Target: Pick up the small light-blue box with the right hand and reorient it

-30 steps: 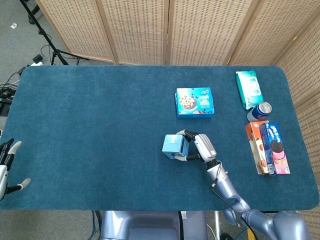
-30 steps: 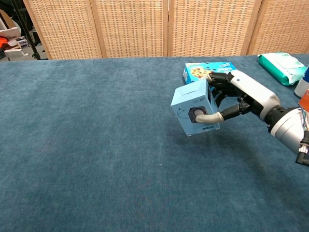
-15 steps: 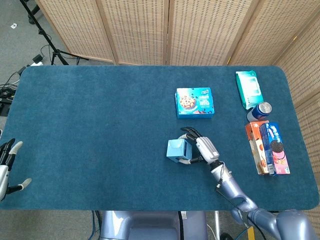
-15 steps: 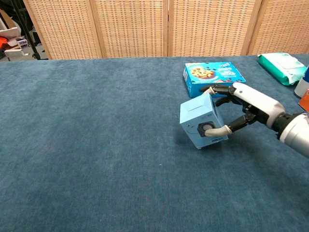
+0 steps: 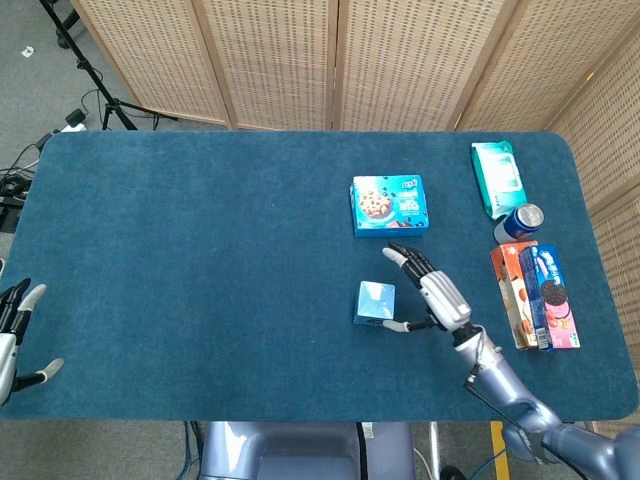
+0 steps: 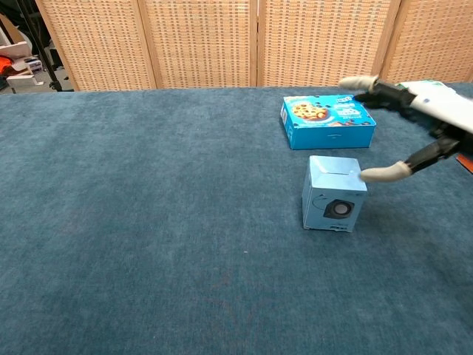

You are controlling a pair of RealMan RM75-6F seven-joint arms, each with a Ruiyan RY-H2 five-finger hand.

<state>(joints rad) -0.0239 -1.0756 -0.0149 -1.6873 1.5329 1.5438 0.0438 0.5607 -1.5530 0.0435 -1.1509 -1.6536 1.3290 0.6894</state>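
Note:
The small light-blue box [image 5: 375, 303] [image 6: 334, 194] stands on the blue table cloth, near the middle right, with a round dark print on its near face. My right hand [image 5: 432, 292] [image 6: 418, 122] is just to its right, fingers spread wide and holding nothing. Its thumb tip [image 6: 375, 174] sits at the box's upper right corner, touching or nearly so. At the table's front left edge hovers my left hand [image 5: 14, 330], fingers apart and empty; the chest view does not show it.
A blue cookie box [image 5: 389, 205] [image 6: 327, 120] lies just behind the small box. At the right edge lie a green wipes pack [image 5: 496, 178], a soda can [image 5: 518, 222] and an orange-pink biscuit package [image 5: 535, 295]. Wicker screens stand behind the table.
My right hand lowered the light-blue box to the cloth, turned it square and let go. The fingers spread and drew back to the right. The left hand stayed put.

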